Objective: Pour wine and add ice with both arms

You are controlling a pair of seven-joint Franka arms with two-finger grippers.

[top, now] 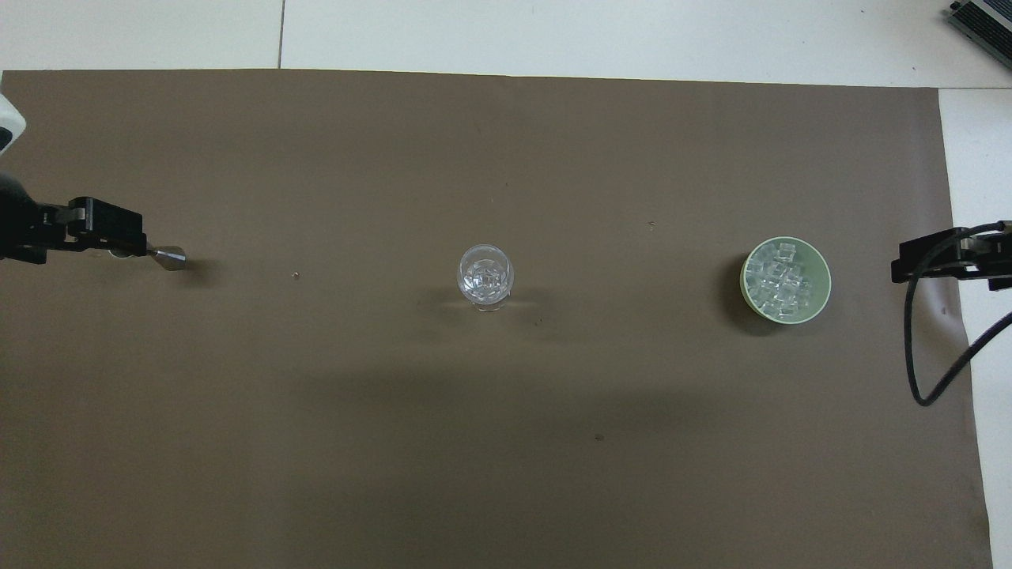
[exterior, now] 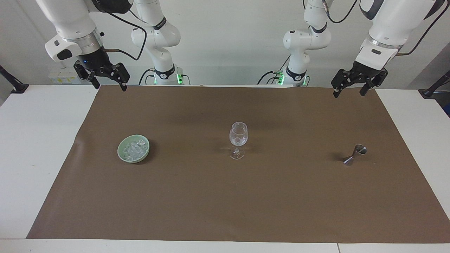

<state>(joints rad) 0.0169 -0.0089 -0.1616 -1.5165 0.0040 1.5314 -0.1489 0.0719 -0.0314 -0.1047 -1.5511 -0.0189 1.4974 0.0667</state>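
Note:
A clear stemmed wine glass (exterior: 238, 138) stands upright mid-mat and also shows in the overhead view (top: 485, 276), with clear glittering pieces in its bowl. The ice (exterior: 134, 149) fills a pale green bowl (exterior: 121, 154) toward the right arm's end, also seen from overhead (top: 778, 281). A steel jigger (exterior: 355, 155) lies on its side toward the left arm's end. My left gripper (exterior: 348, 92) is open, empty and high in the air over the jigger's end of the mat. My right gripper (exterior: 109, 86) is open, empty and raised over the bowl's end of the mat.
A brown mat (exterior: 225, 203) covers most of the white table (exterior: 31, 147). From overhead, the left gripper overlaps one end of the jigger (top: 168, 256). A black cable (top: 917, 348) hangs from the right arm over the mat's edge.

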